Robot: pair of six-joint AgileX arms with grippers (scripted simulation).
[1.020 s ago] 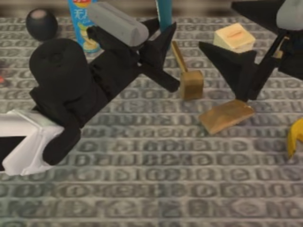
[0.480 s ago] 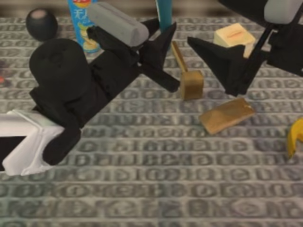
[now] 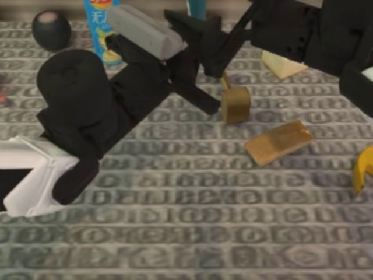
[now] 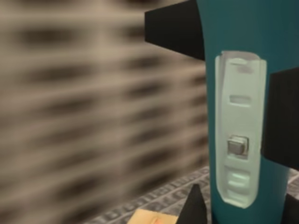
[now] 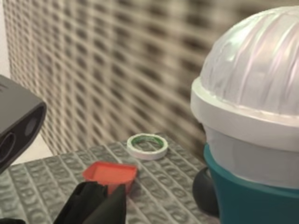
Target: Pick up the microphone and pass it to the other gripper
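Holding the microphone (image 3: 197, 8) upright above the far edge of the tabletop (image 3: 186, 233), the left hand (image 3: 195, 55) has its fingers clamped on the teal handle, either side of the white switch strip (image 4: 239, 135). Near the microphone lie a wooden mallet (image 3: 235, 104) and a tan block (image 3: 279, 142). The right hand (image 3: 201, 32) reaches in beside the microphone; how wide it stands cannot be told. Just left of the microphone stands a blue chips can (image 3: 102, 29), with a black ball (image 3: 51, 29) farther left.
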